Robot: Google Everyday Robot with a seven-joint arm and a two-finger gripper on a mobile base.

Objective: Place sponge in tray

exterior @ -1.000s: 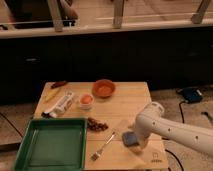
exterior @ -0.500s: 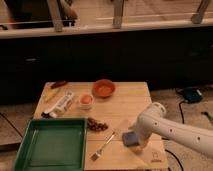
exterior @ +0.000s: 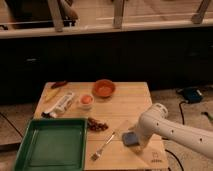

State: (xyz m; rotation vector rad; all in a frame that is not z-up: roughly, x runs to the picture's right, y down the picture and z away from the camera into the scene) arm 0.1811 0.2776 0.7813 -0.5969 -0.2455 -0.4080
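Nearest you, the tray is sitting at the table's front left corner, and its flat green bottom is showing from rim to rim. Just right of it, a fork is lying at a slant on the wood, tines toward the front edge. The sponge is lying right of the fork on the table, well apart from the tray and outside it. Your gripper is hanging right over the sponge, at the end of the white arm that is reaching in from the right. You cannot tell from here whether it is gripping the sponge or is released.

Farther back, a small dark reddish-brown heap is lying just beyond the tray's far right corner. Behind that, a white-labelled tube is lying at a slant, and a small cup beside it is holding something orange. Farther still, an orange bowl is standing upright; what its inside is holding cannot be made out. A yellow piece and a dark red piece are lying at the far left corner.
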